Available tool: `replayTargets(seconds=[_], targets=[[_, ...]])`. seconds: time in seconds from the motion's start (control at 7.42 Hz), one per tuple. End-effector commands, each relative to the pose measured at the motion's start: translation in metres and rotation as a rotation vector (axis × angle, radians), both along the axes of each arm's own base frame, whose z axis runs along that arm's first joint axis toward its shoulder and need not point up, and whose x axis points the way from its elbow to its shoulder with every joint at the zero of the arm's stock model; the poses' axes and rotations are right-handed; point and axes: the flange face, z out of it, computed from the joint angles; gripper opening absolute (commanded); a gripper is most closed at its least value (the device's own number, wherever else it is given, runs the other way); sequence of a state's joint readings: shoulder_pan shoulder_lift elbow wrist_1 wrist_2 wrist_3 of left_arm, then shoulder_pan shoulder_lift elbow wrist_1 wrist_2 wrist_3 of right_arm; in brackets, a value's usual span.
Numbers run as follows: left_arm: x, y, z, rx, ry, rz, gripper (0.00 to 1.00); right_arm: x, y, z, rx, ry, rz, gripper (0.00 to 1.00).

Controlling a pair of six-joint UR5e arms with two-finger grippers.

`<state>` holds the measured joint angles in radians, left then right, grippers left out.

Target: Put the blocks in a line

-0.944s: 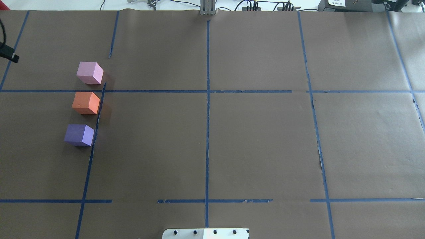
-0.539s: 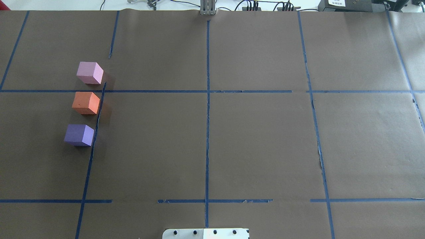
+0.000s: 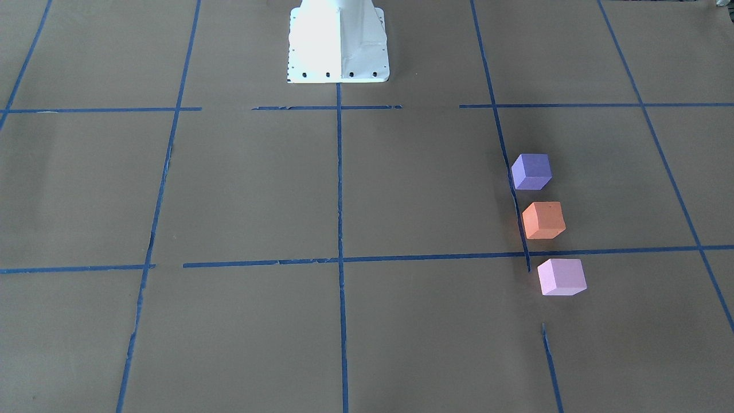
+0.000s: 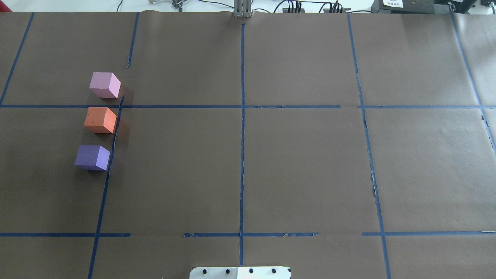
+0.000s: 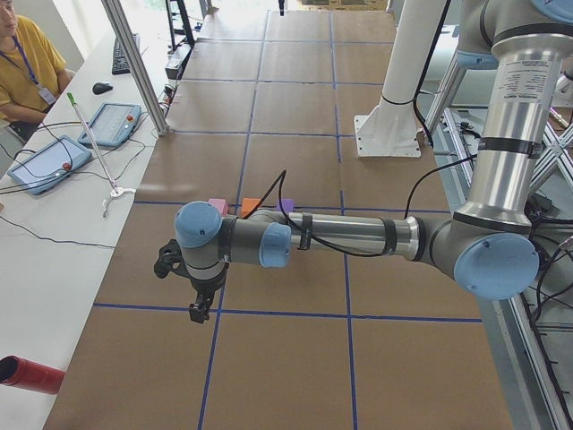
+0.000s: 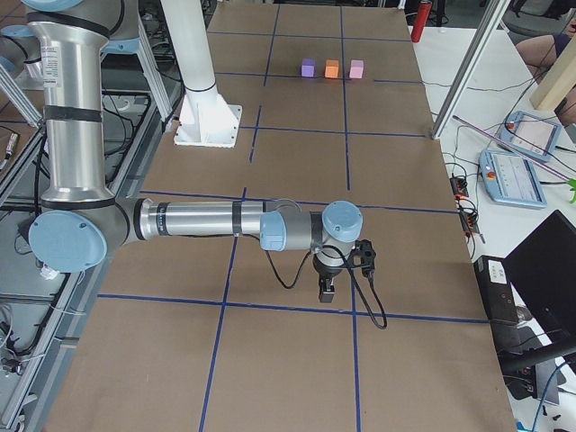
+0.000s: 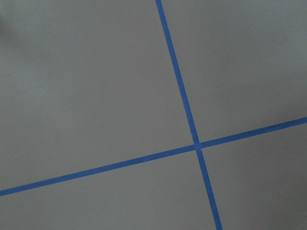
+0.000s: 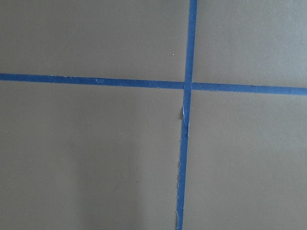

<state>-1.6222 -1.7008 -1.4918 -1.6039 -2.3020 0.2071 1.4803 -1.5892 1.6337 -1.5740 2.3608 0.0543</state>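
Three cubes stand in a straight row beside a blue tape line at the table's left part in the overhead view: the pale pink-lilac block (image 4: 104, 85) farthest, the orange block (image 4: 100, 120) in the middle, the violet-purple block (image 4: 92, 157) nearest. They also show in the front view: violet-purple (image 3: 531, 171), orange (image 3: 543, 220), pink-lilac (image 3: 561, 277). My left gripper (image 5: 199, 309) hangs over the table's left end, away from the blocks. My right gripper (image 6: 327, 290) hangs over the right end. I cannot tell whether either is open or shut. Both wrist views show only paper and tape.
Brown paper with a blue tape grid covers the table (image 4: 302, 162). The white robot base (image 3: 338, 46) stands at the near middle edge. A person (image 5: 22, 63), tablets (image 5: 112, 124) and a red cylinder (image 5: 27, 374) are on the side table along the far edge.
A dark part of the left arm at the overhead view's left edge has gone out of that view. The three blocks have not moved.
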Motion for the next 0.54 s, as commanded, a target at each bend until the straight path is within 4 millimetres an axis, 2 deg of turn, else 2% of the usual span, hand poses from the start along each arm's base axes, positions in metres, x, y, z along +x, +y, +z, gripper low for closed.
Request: replayTargets(seconds=[0.0, 0.4], targets=[[0.0003, 0.0035, 0.0078, -0.046, -0.002, 0.002, 0.99, 0.0000, 0.0001, 0.0001, -0.001, 0.000, 0.000, 1.00], [0.0001, 0.0033, 0.0038, -0.049, -0.004, -0.008, 1.00, 0.0000, 0.0000, 0.0000, 0.001, 0.000, 0.000, 1.00]])
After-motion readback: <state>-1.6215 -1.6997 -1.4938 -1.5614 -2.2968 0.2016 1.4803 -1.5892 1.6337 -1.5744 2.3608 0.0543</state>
